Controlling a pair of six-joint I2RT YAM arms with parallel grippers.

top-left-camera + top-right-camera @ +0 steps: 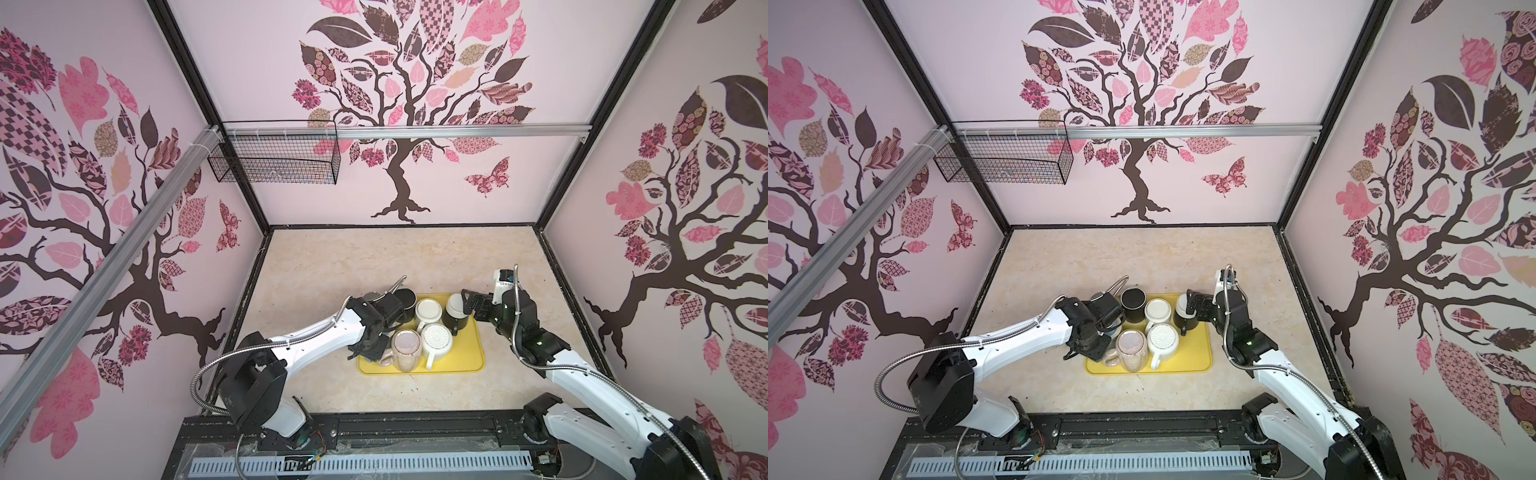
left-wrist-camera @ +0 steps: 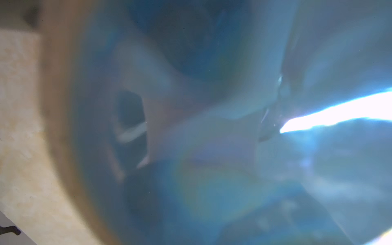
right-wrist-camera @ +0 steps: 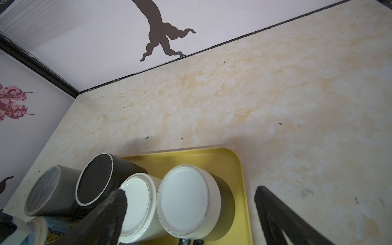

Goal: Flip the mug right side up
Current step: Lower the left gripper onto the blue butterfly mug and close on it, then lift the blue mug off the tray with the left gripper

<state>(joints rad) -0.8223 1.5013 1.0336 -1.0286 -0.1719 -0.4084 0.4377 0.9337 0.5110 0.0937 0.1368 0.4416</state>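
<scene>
Between spread right fingers: upside-down mug, on tray.

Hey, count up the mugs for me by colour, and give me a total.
White mugs: 2
Black mugs, one white-based: 2
Grey mug: 1
Clear pinkish mug: 1
Blue butterfly mug: 1
Total: 7

Black wire basket on rail; marbled tabletop.

Butterfly-patterned mug, mostly hidden, just beside the upturned grey mug.
</scene>
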